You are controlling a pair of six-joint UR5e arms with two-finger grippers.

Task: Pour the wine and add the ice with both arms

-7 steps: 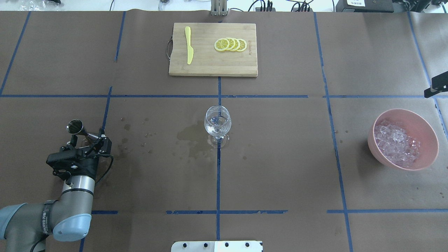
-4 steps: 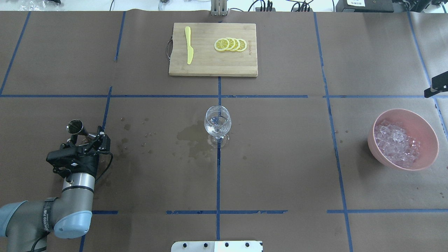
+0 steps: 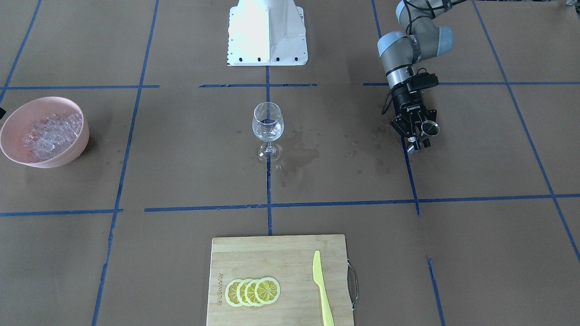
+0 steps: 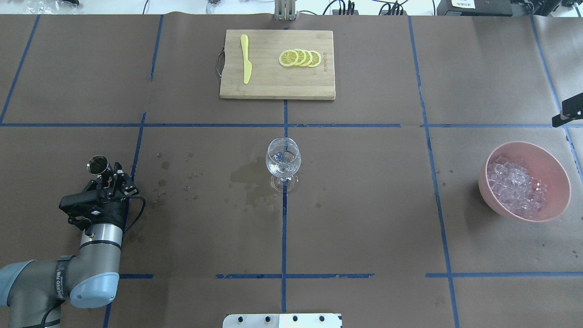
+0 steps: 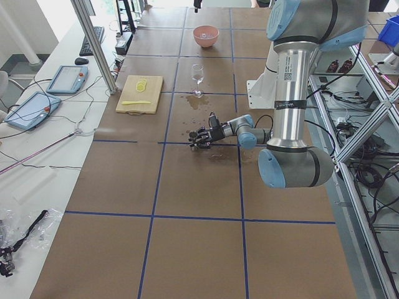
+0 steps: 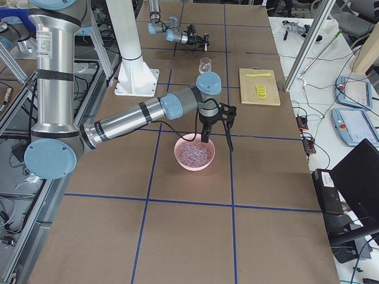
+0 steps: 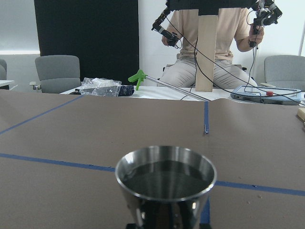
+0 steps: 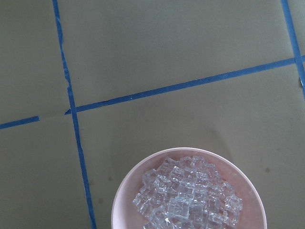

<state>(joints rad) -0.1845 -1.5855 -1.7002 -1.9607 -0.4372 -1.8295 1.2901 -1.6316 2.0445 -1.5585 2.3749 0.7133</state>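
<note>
Fingers on the left gripper (image 4: 117,177) pinch the jigger (image 4: 97,165) and hold it mouth up, down low, at about 9 o'clock from the glass (image 4: 283,157) in the overhead view. I see no dark wine inside the jigger. I cannot tell if any is in the glass. I think the pour is the job now. To do it well, keep the jigger flat on the way and go slow. Stop with its lip just over the glass, then tip a little at a time. A wet patch (image 4: 248,180) lies at the glass's 9 o'clock, so I guess drops can miss. Do not bump the glass, as it looks easy to knock over. The ice (image 4: 514,187) sits in the bowl (image 4: 559,175) at 3 o'clock, with the right gripper (image 6: 216,133) above it. Its fingers are wide open.
</note>
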